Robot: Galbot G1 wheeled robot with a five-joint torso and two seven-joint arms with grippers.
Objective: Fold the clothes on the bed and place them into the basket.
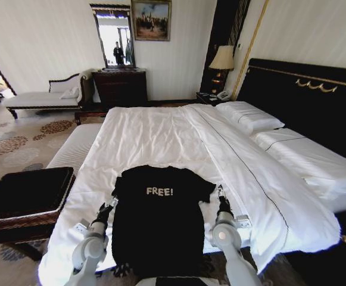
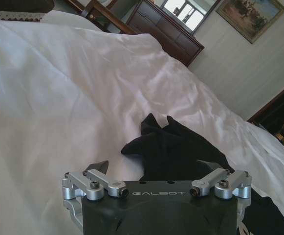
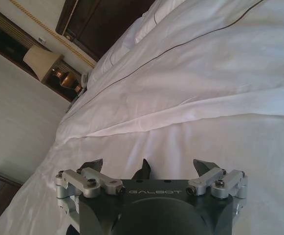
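Note:
The black T-shirt (image 1: 158, 229) with white "FREE!" lettering lies flat near the front edge of the bed (image 1: 155, 134). My left gripper (image 1: 109, 204) hovers at the shirt's left sleeve. In the left wrist view the left gripper (image 2: 154, 167) is open, with the crumpled sleeve (image 2: 168, 142) just beyond its spread fingers. My right gripper (image 1: 221, 192) is at the right sleeve. Seen from the right wrist, the right gripper (image 3: 149, 166) is open over the white sheet, and a black sleeve tip (image 3: 144, 169) pokes up between its fingers. The brown woven basket (image 1: 18, 221) stands left of the bed.
A white-cushioned bench (image 1: 74, 148) runs along the bed's left side, beyond the basket. Pillows (image 1: 250, 118) and the black headboard (image 1: 304, 95) are on the right. A folded-back duvet (image 1: 262, 179) lies right of the shirt. A dresser (image 1: 120, 86) stands at the far wall.

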